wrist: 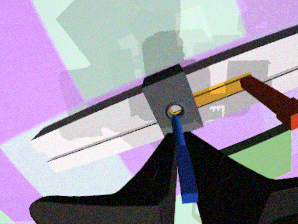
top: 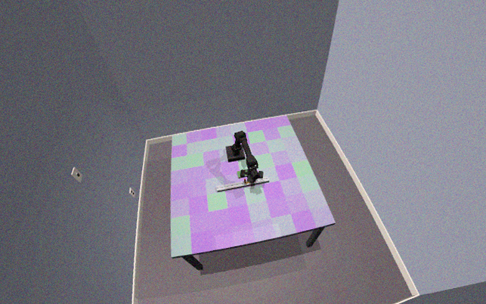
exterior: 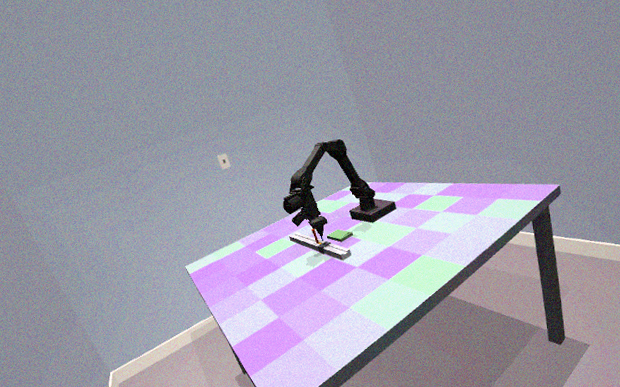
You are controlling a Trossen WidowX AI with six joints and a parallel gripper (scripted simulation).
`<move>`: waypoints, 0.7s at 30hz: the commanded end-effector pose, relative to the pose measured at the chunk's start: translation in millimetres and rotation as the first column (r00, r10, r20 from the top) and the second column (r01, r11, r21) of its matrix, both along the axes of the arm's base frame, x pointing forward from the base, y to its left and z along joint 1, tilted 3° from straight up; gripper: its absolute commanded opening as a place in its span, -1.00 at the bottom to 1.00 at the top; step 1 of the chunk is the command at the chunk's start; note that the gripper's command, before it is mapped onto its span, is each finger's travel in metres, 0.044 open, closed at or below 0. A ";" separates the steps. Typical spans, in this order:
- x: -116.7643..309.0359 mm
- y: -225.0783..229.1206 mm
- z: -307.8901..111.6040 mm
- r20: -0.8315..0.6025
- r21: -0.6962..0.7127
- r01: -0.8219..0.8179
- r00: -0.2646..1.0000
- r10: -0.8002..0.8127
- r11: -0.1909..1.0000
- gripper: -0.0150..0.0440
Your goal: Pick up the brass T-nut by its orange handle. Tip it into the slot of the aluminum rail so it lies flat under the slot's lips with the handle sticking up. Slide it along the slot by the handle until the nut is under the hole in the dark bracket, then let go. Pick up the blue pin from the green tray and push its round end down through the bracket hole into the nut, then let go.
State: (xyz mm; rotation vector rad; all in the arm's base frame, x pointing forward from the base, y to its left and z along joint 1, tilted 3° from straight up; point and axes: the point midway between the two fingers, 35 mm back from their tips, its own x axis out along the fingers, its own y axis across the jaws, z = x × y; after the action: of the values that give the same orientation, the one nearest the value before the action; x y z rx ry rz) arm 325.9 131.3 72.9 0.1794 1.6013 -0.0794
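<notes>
the blue pin [wrist: 186, 172] was in our jaws, which were clamped on its shank, with its lower tip at the near edge of the hole in the dark bracket [wrist: 170, 95] [exterior: 322, 249]. we could not tell whether the tip had entered. the pin looked slim, stiff and light, probably smooth enough to twist under a side load, so we judged a firm hold high on the shank best, leaving the lower end free to go down.

a little brass showed through the hole; the t-nut [wrist: 217, 91] seemed to reach beneath the bracket, though we could not confirm its alignment. its orange handle [wrist: 270, 100] [exterior: 315, 235] [top: 245, 180] rose beside the bracket, a stiff grip we had no need to take now but might knock.

the aluminum rail [wrist: 90, 131] [exterior: 338, 253] [top: 229, 187] lay on the counter [wrist: 30, 75] [exterior: 387, 256] [top: 224, 231], near the green tray [wrist: 265, 156] [exterior: 339, 236] [top: 239, 174]. next called for centering, then a straight, gentle push; tilt could jam the pin.
</notes>
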 end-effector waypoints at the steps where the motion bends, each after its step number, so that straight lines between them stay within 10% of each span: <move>1: 0.2 0.6 -1.9 -0.010 0.001 0.002 1.000 -0.002 1.000 -1.00; 21: -0.8 0.3 -2.1 -0.010 0.000 0.000 1.000 0.000 1.000 -1.00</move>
State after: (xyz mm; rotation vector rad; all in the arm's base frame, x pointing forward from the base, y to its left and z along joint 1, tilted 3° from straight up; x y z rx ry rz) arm 325.6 131.3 72.2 0.1785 1.6037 -0.0801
